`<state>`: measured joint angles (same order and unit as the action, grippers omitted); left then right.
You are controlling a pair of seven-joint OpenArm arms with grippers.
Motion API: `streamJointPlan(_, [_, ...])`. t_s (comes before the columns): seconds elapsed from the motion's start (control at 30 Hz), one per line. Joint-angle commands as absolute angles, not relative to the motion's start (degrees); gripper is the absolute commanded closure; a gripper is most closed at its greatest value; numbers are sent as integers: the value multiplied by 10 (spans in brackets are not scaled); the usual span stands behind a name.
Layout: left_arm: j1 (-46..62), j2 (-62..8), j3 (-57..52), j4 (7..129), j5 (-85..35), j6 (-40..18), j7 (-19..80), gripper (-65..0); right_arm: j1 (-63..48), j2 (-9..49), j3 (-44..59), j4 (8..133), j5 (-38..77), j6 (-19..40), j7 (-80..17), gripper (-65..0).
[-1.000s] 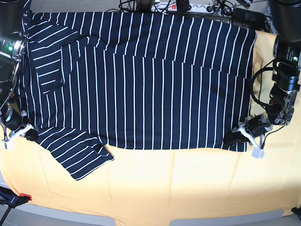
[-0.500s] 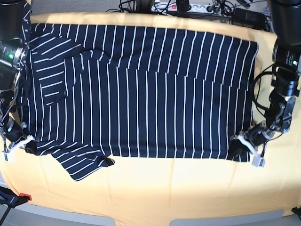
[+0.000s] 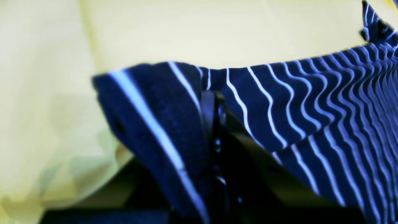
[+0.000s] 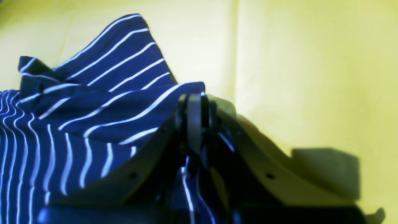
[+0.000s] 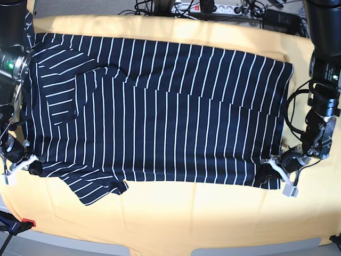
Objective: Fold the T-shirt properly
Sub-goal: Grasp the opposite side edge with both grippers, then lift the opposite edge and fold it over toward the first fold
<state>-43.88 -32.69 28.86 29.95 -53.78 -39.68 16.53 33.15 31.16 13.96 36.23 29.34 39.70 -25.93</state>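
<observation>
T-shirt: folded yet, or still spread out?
Mostly spread: the T-shirt lies flat across the yellow cloth, with both near corners pinched.

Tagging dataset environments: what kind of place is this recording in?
Probably a robotics lab bench, not a home. Two arms work over a table draped in yellow cloth, gripping a striped T-shirt; a power strip and a tangle of cables sit along the far edge.

I see bare yellow cloth point(image 5: 202, 213) in front of the T-shirt point(image 5: 160, 112) (lots of room), tangled cables point(image 5: 213, 8) behind it
</observation>
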Motion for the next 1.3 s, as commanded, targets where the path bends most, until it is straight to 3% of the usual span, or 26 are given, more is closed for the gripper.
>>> streamJointPlan(0.0, [-461, -337, 284, 305, -564, -400, 155, 0, 351, 326, 142, 379, 309, 400, -255, 0])
streamJointPlan(0.4, [-461, -337, 269, 325, -694, -400, 316, 0, 301, 350, 142, 446, 364, 400, -342, 0])
streamJointPlan(0.8, [-460, -347, 174, 364, -849, -400, 575, 0, 227, 362, 142, 575, 420, 400, -374, 0])
streamJointPlan(1.27, [-461, -376, 174, 364, -850, -400, 574, 0, 227, 378, 142, 595, 422, 400, -372, 0])
